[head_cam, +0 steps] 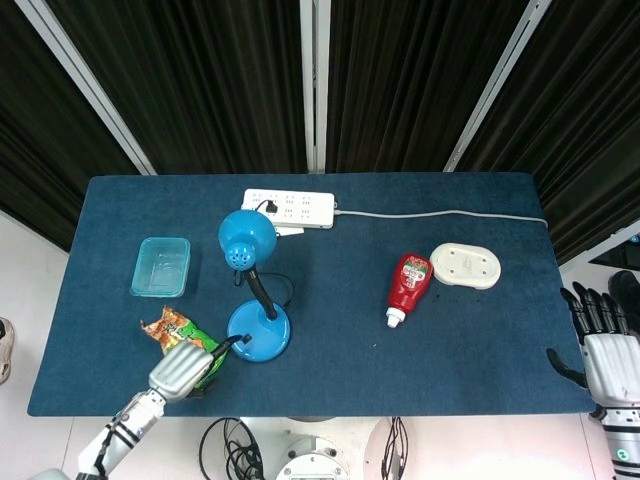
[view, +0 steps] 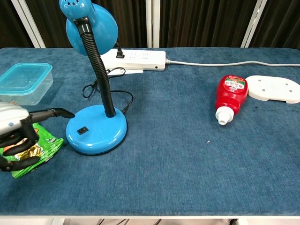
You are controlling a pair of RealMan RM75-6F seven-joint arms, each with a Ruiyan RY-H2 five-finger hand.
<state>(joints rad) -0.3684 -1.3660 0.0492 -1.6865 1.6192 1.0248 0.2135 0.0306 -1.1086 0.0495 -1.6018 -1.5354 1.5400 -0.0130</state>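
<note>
left hand over the snack packet, right hand off the table edge.

from the head: left hand low over the packet's near end beside the blue desk lamp, fingers spread with nothing clearly gripped; right hand upright past the table, fingers apart, empty. from the chest: left hand above the packet, one fingertip reaching toward the lamp base, others curled over the foil; grip cannot be told.
</note>
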